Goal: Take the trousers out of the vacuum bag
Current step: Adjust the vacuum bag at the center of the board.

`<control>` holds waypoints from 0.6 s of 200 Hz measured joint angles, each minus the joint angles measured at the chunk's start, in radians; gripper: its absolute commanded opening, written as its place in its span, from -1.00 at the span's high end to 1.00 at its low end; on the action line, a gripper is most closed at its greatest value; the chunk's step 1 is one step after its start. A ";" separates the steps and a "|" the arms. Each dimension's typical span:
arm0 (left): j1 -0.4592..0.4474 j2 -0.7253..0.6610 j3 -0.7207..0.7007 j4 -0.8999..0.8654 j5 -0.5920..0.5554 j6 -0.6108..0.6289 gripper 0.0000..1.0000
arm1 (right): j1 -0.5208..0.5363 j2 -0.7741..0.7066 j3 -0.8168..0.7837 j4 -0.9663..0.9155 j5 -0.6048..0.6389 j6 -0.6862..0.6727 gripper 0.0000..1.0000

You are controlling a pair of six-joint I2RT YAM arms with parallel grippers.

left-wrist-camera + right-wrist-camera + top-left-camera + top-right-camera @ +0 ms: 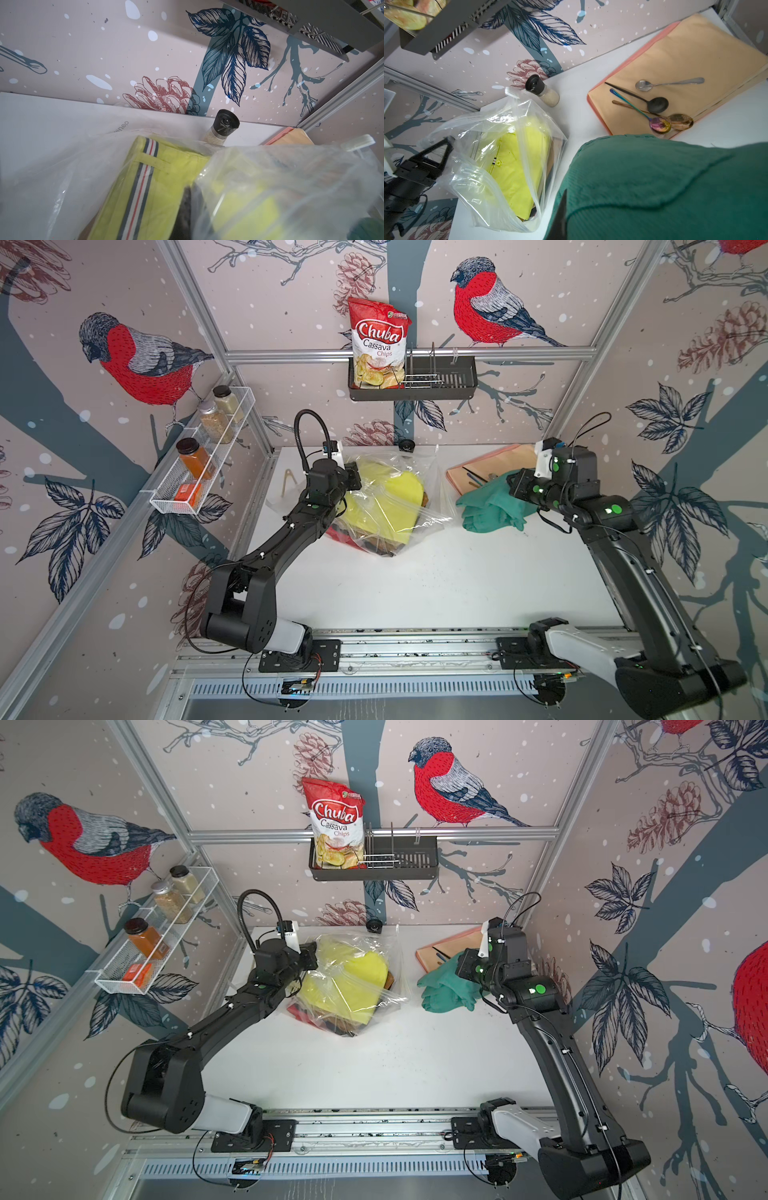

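- The left gripper (354, 477) is closed tight on a fold of clear plastic at the far left edge of the vacuum bag (433, 492). The right wrist view shows one of its black fingers (445, 150) pressed against the film.
- The right gripper (512, 485) is nearly closed, pinching the teal trousers (486, 506). Their knit fills the lower part of the right wrist view, with the tip of one dark finger (561, 216) against them.
- The teal trousers are outside the bag. One end is raised at the jaws and the rest hangs bunched above the table (436, 585), to the right of the bag and apart from it.
- The yellow trousers (386, 506) lie folded inside the bag on top of the stack, with red and brown layers showing beneath them at the near end.
- The bag sits crumpled in the far middle of the white table.
- A small jar with a black cap (543, 91) stands just behind the bag, by the back wall.
- A flat peach cloth (503, 460) in the far right corner bears several spoons (654, 105), and the teal trousers hang in front of its near edge.
- The back wall carries a dark basket (457, 379) holding a chips bag (378, 344).
- The left wall carries a wire shelf (166, 497) of spice jars.
- Bullfinch wallpaper covers all the walls.
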 measured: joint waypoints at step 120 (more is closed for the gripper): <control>0.172 -0.187 0.085 -0.156 -0.014 -0.004 1.00 | 0.080 0.095 -0.104 0.208 -0.089 0.036 1.00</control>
